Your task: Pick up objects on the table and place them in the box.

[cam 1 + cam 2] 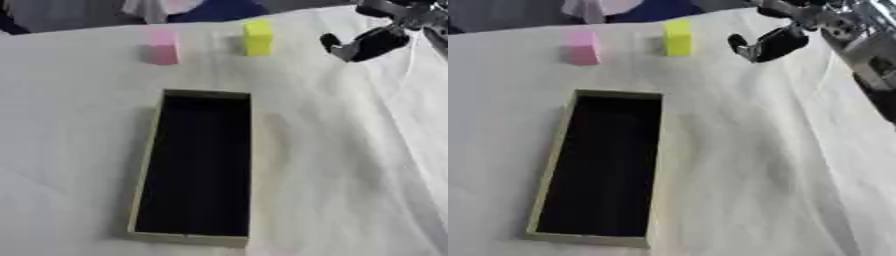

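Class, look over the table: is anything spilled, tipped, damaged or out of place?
Nothing stands out. The pink block and yellow block stand upright and apart at the far side of the table. The box lies flat, its dark inside holding nothing visible. The right hand hovers beside the yellow block, holding nothing.

Right hand near yellow block, beyond box

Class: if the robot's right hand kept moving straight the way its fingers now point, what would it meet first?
The right hand points left toward the yellow block, so that would probably come first, with the pink block beyond it. Its height above the table is unclear, so it might pass over.
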Robot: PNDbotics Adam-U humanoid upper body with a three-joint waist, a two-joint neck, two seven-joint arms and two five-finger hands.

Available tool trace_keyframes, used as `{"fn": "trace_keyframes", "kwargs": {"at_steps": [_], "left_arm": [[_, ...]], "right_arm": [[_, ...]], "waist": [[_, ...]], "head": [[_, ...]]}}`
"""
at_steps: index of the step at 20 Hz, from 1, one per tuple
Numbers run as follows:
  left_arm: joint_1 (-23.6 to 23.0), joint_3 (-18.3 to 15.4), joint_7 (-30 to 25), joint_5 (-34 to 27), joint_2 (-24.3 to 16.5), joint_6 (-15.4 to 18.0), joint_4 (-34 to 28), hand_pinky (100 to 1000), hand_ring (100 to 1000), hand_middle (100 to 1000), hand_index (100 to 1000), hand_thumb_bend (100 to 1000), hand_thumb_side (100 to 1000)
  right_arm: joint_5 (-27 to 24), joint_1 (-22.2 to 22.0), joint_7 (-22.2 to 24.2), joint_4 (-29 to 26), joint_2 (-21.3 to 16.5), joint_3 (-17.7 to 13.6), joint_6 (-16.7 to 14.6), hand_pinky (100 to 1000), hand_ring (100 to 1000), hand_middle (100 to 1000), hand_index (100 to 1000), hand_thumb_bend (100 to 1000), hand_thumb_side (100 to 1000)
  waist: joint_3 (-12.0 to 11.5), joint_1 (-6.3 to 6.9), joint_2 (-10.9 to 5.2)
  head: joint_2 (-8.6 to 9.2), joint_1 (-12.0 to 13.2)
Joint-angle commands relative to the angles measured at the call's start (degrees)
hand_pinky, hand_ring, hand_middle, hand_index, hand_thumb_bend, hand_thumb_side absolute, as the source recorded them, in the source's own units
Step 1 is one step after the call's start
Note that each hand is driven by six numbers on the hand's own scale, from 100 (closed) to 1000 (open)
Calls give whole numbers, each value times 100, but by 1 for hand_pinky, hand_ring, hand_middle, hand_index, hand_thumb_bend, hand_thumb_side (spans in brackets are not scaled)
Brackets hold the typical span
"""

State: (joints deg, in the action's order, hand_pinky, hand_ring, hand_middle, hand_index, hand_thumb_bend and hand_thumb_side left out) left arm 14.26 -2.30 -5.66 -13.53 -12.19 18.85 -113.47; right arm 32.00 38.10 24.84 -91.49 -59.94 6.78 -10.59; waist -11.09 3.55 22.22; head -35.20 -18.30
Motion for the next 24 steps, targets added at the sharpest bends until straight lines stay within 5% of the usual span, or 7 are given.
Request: {"fn": "trace_keyframes", "kwargs": {"at_steps": [1,12,24], "left_arm": [[72,7,-25,32,-137,39,-112,595,576,628,851,139,838],[142,13,-61,78,-90,71,-112,594,573,627,848,124,850],[166,21,-88,134,-87,81,-112,592,549,626,847,117,851]], "right_arm": [[201,181,10,179,-49,6,-130,947,1000,980,1000,100,243],[389,561,7,614,213,91,-107,951,1000,939,1000,100,218],[171,826,-667,603,241,58,625,950,1000,847,1000,100,203]], "waist": [[-34,-5,-61],[-178,12,190],[-228,-17,329]], "head": [[111,-97],[405,-238],[537,-356]]}}
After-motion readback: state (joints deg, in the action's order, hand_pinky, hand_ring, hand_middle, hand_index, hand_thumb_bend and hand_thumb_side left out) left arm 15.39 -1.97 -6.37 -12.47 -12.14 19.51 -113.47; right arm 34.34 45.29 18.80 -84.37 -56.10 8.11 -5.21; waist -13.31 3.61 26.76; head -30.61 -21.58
